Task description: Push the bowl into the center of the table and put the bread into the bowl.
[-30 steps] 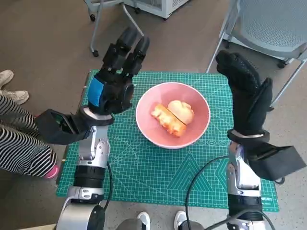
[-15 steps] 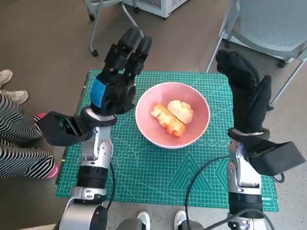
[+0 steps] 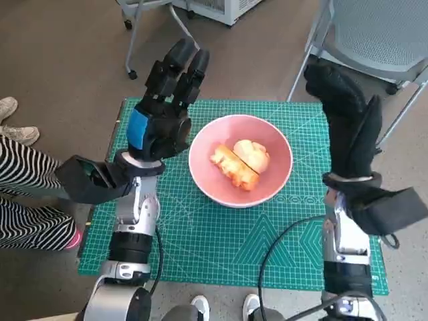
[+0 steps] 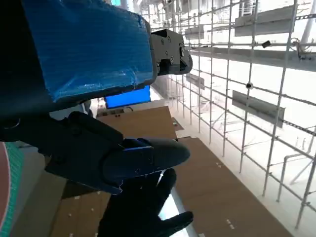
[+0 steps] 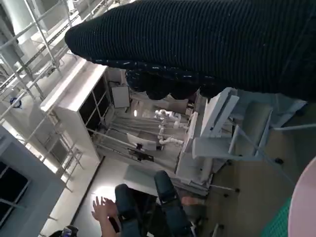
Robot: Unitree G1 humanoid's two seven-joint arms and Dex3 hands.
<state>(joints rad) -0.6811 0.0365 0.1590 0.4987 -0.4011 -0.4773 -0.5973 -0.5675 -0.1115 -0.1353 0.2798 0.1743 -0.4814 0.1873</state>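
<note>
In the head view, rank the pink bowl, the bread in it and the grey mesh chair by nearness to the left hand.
From the left hand:
1. Pink bowl: its rim lies just beside the hand, toward the table's middle.
2. Bread: inside the bowl, past that near rim.
3. Grey mesh chair: off the table, at the far right corner.

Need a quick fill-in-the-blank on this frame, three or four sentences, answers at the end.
1. The pieces of bread lie inside the pink round ______.
2. The bowl stands on a ______ cutting mat marked with a grid.
3. The left hand with blue tape holds ______.
4. The right hand wears a ______ knitted glove.

Missing words: bowl; green; nothing; black
</note>
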